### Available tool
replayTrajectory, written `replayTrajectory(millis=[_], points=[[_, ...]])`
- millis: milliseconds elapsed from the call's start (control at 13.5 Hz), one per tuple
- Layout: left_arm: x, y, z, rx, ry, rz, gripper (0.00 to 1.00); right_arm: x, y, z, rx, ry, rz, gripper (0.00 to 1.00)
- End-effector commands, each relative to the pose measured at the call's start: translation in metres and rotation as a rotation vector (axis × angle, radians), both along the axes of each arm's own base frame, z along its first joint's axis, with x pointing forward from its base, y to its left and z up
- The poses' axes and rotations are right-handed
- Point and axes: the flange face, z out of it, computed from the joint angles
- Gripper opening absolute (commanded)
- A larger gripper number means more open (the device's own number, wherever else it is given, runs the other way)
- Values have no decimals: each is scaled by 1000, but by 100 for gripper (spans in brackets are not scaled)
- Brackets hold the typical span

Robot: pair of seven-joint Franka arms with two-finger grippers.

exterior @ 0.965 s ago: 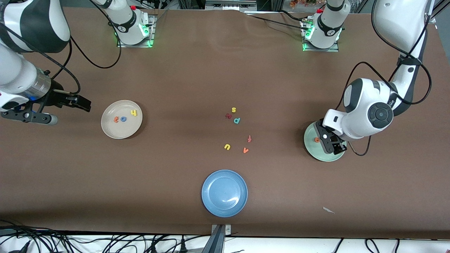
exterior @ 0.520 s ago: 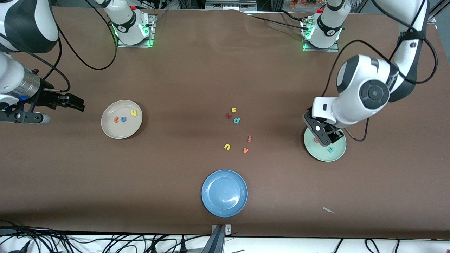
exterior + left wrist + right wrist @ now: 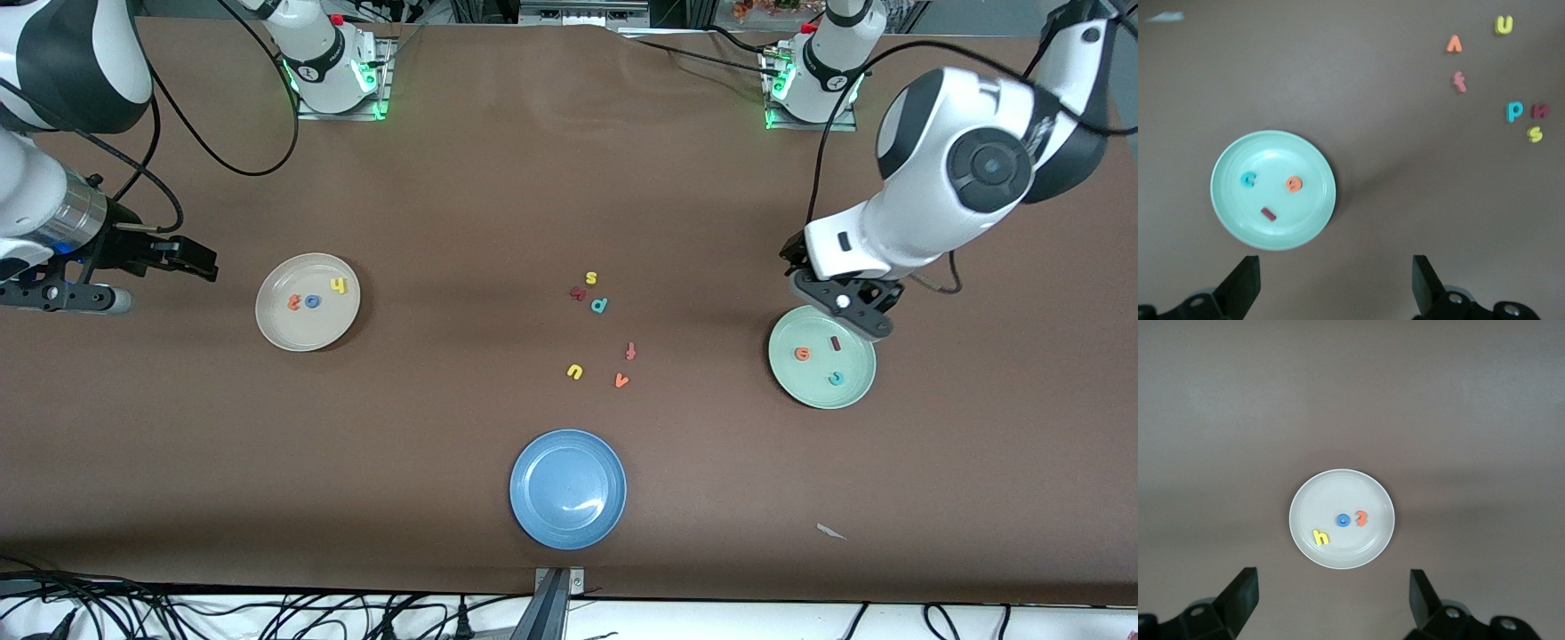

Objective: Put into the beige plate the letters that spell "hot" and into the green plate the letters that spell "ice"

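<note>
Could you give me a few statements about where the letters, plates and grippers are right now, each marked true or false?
1. The green plate holds the dark red i, teal c and orange e. True.
2. The beige plate holds only two letters. False: the yellow h, blue o and orange t all lie in it.
3. The blue plate holds a letter. False: no letter lies in it.
4. The left gripper is open and holds nothing. True.
5. The right gripper is shut on the yellow h. False: its fingers are open and empty, beside the beige plate.
</note>
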Motion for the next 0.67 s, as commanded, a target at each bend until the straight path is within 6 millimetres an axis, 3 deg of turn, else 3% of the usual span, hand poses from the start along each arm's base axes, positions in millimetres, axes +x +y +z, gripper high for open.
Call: replayTrajectory(millis=[0,371,520,594], points=[[-7,4,38,-5,39,129,100,-4,0,9,16,6,-2,100],[-5,7,67,12,25,252,100,-14,-7,43,18,-35,-5,100],[4,40,68,5,18,301,100,-15,-1,48,25,-41,-9,100],[4,44,69,8,17,313,100,-15,0,46,32,-39,-9,100]])
